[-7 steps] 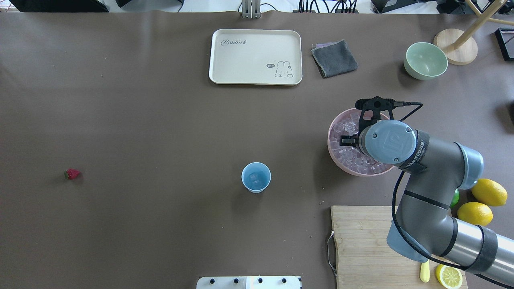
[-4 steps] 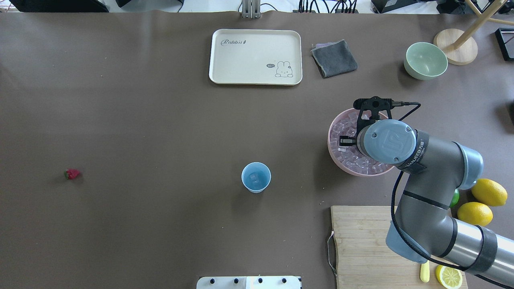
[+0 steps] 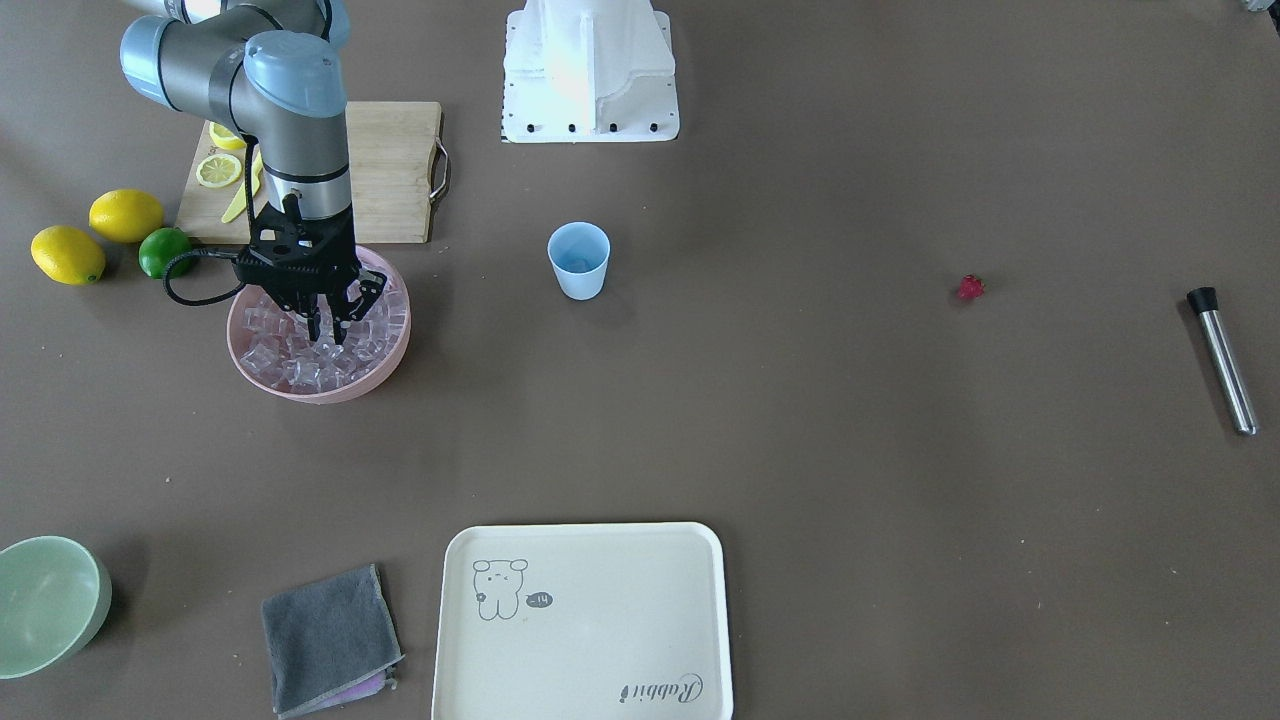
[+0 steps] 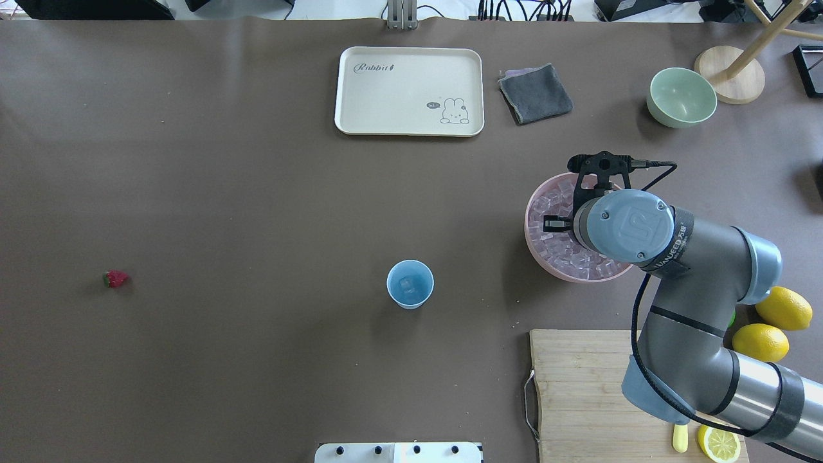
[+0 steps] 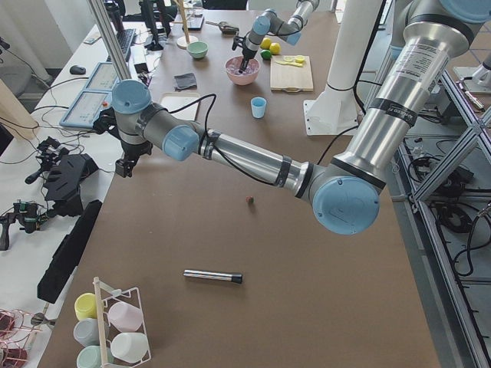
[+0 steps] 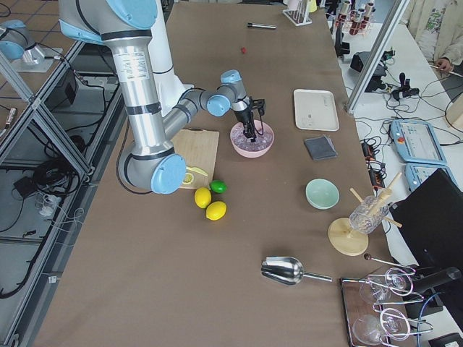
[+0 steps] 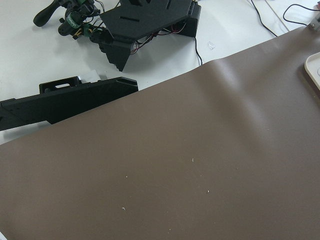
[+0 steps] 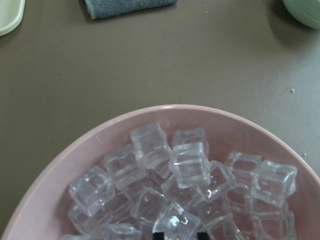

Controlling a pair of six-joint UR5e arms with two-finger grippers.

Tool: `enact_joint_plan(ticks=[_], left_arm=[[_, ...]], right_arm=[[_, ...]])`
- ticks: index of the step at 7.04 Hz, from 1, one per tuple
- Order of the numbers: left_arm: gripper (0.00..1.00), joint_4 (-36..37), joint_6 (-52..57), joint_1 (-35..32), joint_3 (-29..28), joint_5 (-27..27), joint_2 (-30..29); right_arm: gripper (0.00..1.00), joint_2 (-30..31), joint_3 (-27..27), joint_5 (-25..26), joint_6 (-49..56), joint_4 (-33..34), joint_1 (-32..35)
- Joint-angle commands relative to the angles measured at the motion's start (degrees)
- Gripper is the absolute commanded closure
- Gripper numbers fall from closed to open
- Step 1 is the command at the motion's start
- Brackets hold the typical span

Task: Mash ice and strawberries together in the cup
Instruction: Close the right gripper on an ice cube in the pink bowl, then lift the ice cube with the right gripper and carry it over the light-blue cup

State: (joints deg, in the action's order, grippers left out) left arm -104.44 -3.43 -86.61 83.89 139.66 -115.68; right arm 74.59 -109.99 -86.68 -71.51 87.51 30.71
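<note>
Open tabletop (image 4: 257,193) between pink bowl (image 3: 320,394) and cup (image 4: 409,283), and on to the strawberry (image 4: 116,278): you can pass freely. Cutting board (image 4: 578,386), lemons (image 4: 783,307) and lime (image 3: 163,251) crowd the bowl's robot side. Ice (image 8: 189,165) fills the bowl, cubes touching.

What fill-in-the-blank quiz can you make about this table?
The right arm's fingers reach into the pink bowl of ____. The strawberry lies on the ____, outside the blue cup. Beside the two lemons sits a green ____.
Missing: ice, table, lime.
</note>
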Motion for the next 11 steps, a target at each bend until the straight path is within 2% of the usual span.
enact_joint_plan(ticks=[1,3,7,9,11], left_arm=[[0.02,0.03,0.00,0.13,-0.13,0.00,-0.16],[0.02,0.03,-0.17,0.04,0.04,0.00,-0.16],[0.02,0.12,-0.79,0.13,0.04,0.09,-0.42],[0.02,-0.06,-2.37,0.56,0.04,0.17,-0.60],[0.02,-0.06,-2.37,0.74,0.65,0.52,-0.68]], right_arm=[[1.00,-0.58,-3.72,-0.07,0.40,5.26,0.48],[1.00,-1.02,-6.11,-0.33,0.58,6.71,1.80],[1.00,-9.79,-6.29,-0.07,0.67,6.19,3.48],[1.00,-13.67,-5.85,-0.07,0.93,6.09,2.60],[1.00,-16.49,-5.41,0.37,0.84,4.86,-1.17]])
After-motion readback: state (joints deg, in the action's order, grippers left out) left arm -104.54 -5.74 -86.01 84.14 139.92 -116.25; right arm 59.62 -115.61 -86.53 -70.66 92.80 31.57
